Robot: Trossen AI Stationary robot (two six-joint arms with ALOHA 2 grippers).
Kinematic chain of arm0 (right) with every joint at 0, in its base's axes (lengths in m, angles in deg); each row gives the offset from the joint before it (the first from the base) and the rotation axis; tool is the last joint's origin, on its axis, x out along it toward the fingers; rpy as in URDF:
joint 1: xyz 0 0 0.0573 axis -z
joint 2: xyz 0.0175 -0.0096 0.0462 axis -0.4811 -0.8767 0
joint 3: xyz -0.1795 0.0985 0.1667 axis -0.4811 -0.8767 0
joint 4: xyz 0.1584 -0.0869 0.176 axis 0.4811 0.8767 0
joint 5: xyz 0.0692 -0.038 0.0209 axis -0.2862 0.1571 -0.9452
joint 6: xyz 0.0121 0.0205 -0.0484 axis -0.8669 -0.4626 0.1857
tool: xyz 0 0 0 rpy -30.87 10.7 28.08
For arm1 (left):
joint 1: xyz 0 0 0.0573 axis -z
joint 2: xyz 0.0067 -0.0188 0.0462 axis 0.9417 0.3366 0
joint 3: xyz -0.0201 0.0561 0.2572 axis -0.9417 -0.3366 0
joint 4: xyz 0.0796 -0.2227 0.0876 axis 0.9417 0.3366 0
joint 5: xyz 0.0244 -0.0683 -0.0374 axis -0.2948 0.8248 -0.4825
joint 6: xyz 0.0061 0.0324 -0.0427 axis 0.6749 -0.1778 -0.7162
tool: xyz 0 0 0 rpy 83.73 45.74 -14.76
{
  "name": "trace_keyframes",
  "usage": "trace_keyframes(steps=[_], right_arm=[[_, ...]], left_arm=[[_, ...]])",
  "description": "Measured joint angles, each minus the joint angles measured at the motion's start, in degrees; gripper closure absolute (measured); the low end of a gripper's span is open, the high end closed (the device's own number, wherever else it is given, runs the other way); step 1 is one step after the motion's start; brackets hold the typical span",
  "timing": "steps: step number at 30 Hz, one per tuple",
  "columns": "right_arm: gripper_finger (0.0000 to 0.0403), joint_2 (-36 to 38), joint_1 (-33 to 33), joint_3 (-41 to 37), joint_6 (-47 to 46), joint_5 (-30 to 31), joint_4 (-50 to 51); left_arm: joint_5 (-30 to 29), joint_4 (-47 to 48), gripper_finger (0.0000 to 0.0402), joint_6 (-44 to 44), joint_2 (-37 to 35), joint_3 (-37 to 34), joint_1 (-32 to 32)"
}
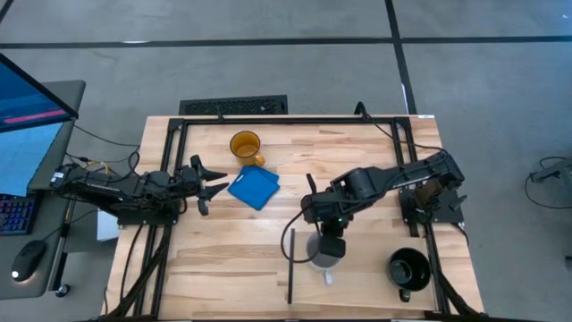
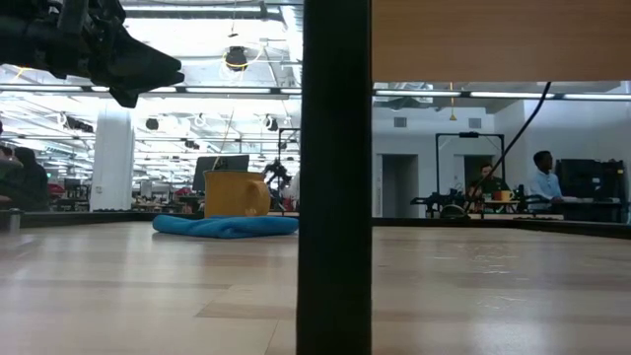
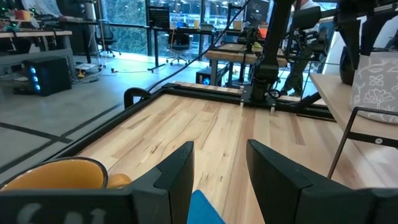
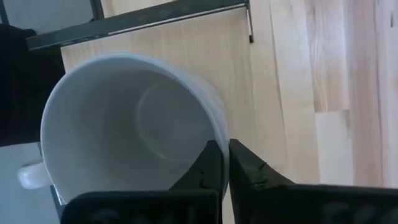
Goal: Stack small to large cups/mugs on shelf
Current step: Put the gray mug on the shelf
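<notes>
The right claw (image 4: 224, 163) pinches the rim of the pale mug (image 4: 124, 124) just beside the black divider (image 1: 290, 266) on the table (image 1: 363, 146); that thin rim grip could let it tilt or slip. The left claw (image 1: 214, 182) hangs part open near the amber mug (image 1: 245, 146)

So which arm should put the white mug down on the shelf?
The right one. Its claw is already pinching the white mug's rim beside the black divider strip. The left claw is open, far off near the blue cloth.
</notes>
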Motion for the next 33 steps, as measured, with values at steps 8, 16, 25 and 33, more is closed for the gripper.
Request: trace_keyframes(steps=[8,16,25,33], right_arm=[[0.0384,0.11,-2.02,0.11,-2.64,0.22,1.84],[0.0384,1.45,-5.96,0.06,-5.89,2.33,6.49],[0.0384,2.60,-11.79,0.02,-12.30,7.47,8.75],[0.0384,2.60,-15.20,0.07,-18.07,9.86,9.21]], left_arm=[[-0.17,0.00,0.0264,-0.29,0.00,0.00,0.00],[-0.22,-0.24,0.0264,-1.39,0.00,0.00,0.00],[-0.26,-0.35,0.0264,-5.07,0.00,0.00,0.00],[-0.16,-0.37,0.0264,-7.56,0.00,0.00,0.00]])
